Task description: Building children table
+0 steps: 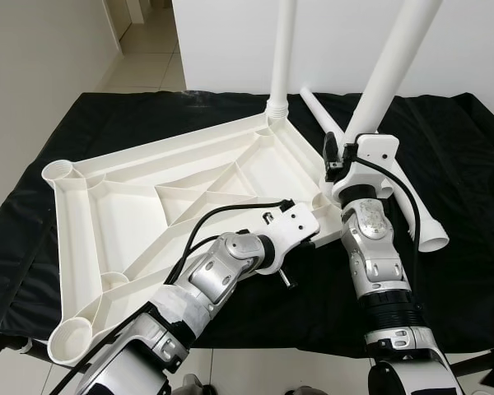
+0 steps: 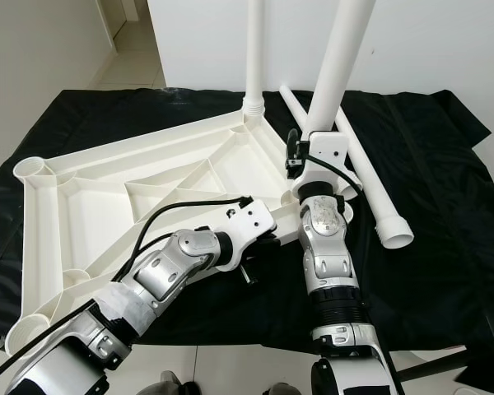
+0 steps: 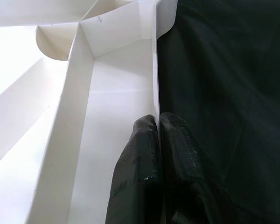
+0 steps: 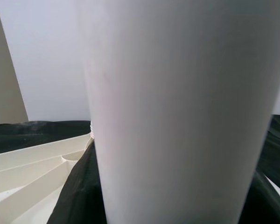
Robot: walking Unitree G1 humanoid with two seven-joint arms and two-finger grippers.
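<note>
Both silver arms reach over the black cloth's near edge. Clenched on the upturned white tabletop's (image 1: 132, 206) near-right rim, the left gripper (image 3: 157, 122) steadies it; the right gripper (image 1: 337, 160) (finger state unclear) meets an upright white leg (image 1: 391, 62) above that corner socket, long axis vertical.

You have one upturned white tabletop (image 1: 148, 197), four white legs — two upright (image 1: 281, 49) (image 1: 391, 62), two lying flat (image 1: 412, 206) — one black cloth (image 1: 469, 164), and two grippers (image 3: 157, 140) (image 1: 333, 156).
</note>
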